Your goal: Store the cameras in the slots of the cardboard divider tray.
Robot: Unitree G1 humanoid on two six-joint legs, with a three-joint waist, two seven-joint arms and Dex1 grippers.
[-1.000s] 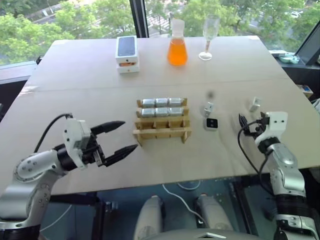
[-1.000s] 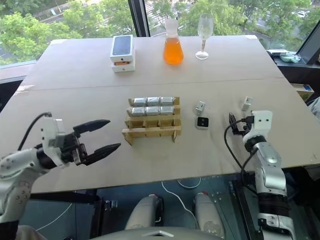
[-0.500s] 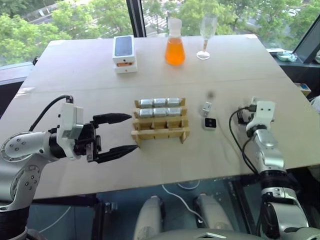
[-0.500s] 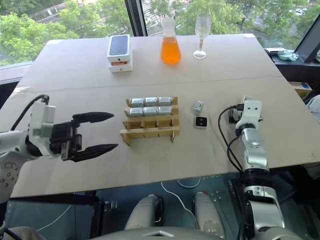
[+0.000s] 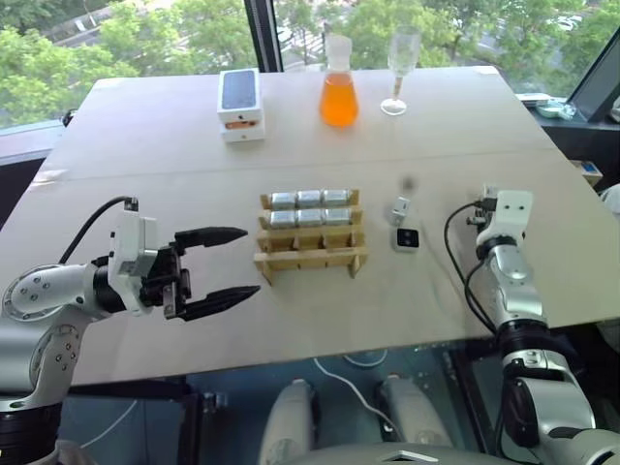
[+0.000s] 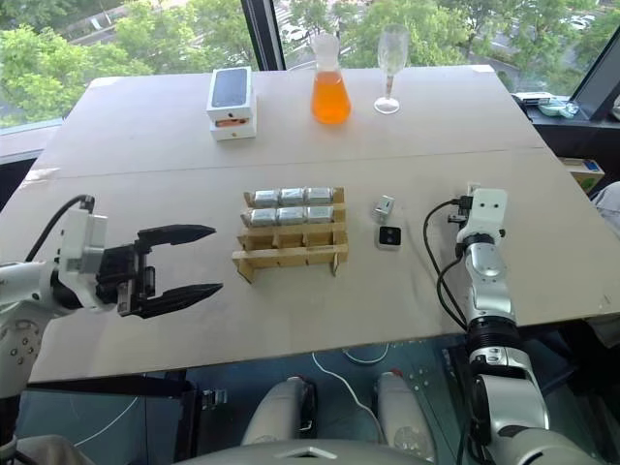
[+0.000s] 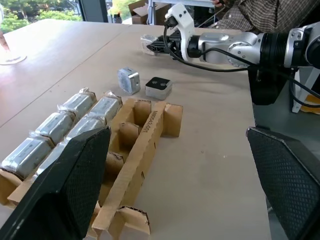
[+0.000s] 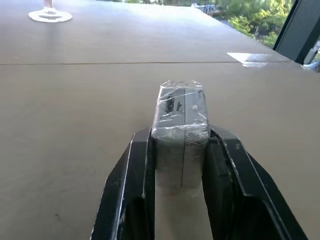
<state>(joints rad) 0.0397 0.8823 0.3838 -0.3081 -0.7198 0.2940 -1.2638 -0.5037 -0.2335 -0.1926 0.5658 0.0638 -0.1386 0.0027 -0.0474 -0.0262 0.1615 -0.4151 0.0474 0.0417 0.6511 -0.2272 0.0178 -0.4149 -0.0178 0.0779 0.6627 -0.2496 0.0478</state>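
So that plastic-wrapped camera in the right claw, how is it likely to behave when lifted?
The camera looks like a rigid metal block, so it probably won't flex between the right claw fingers. Its crinkled clear wrap could make it slippery. It stands taller than the pinch, so it may pivot if bumped.

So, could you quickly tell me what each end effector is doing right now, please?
Left end effector: open, holding nothing.
Right end effector: closed on a camera.
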